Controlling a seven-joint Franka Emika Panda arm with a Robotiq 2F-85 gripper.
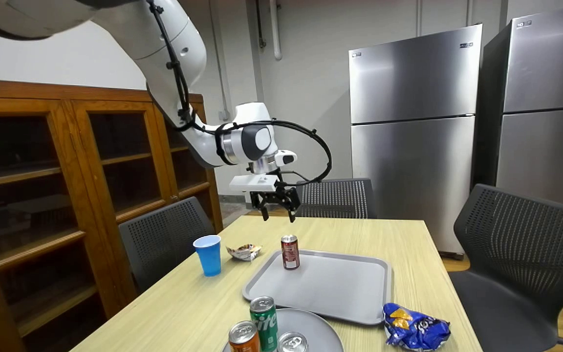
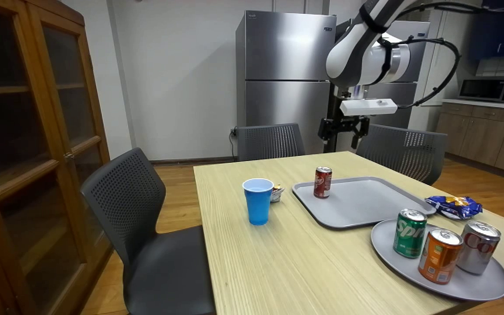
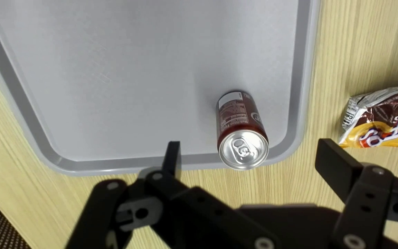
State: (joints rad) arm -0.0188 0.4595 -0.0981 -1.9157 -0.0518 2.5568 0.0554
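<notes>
My gripper (image 1: 278, 216) is open and empty above the table, pointing down; it also shows in an exterior view (image 2: 340, 139) and in the wrist view (image 3: 249, 149). A dark red soda can (image 1: 290, 253) is nearest to it, below and apart from the fingers. The can (image 2: 322, 183) stands upright near a corner of a grey tray (image 2: 361, 208). In the wrist view the can (image 3: 237, 117) shows between the fingertips, lower down, on the tray (image 3: 133, 69). A brown and yellow snack bag (image 3: 382, 119) lies on the table beside the tray.
A blue cup (image 1: 208, 259) stands near the snack bag. A round grey plate (image 2: 387, 251) holds a green can (image 2: 410, 236), an orange can (image 2: 440, 258) and a silver can (image 2: 477, 249). A blue snack bag (image 1: 414, 327) lies by the tray. Chairs (image 1: 521, 259) surround the table.
</notes>
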